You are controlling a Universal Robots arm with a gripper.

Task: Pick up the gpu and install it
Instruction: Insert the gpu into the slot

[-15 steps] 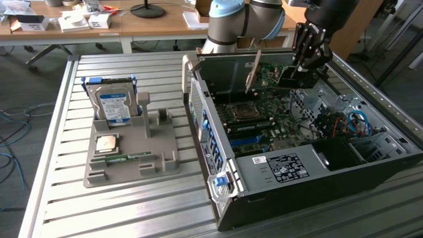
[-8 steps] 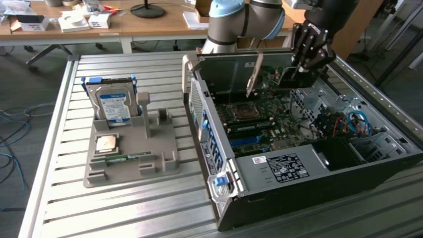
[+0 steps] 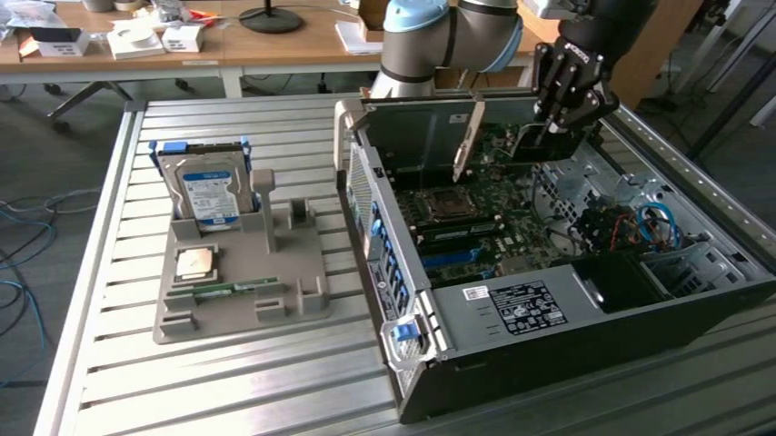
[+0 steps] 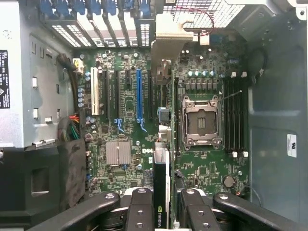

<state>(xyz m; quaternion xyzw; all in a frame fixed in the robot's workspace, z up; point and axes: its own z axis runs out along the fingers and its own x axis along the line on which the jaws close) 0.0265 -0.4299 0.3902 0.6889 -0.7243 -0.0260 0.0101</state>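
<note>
The gpu point(image 3: 512, 143) is a black card with a pale metal bracket strip point(image 3: 468, 138) at one end. It stands on edge inside the open computer case point(image 3: 533, 313), over the motherboard point(image 3: 485, 213). My gripper point(image 3: 542, 134) comes down from above and is shut on the card's upper edge. In the wrist view the gpu point(image 4: 162, 163) runs edge-on between my fingers point(image 4: 142, 202), and my gripper point(image 4: 162, 199) is shut on it. The card lines up between the blue slot point(image 4: 139, 94) and the empty CPU socket point(image 4: 201, 120). I cannot tell whether it touches a slot.
A grey parts holder point(image 3: 249, 300) on the slatted metal table, at the exterior view's left, carries a hard drive point(image 3: 209, 189), a CPU point(image 3: 196, 263) and a RAM stick point(image 3: 225, 289). The case walls point(image 3: 363, 195) and blue cables point(image 3: 656, 223) do not crowd the card. A cluttered desk point(image 3: 243, 41) stands behind.
</note>
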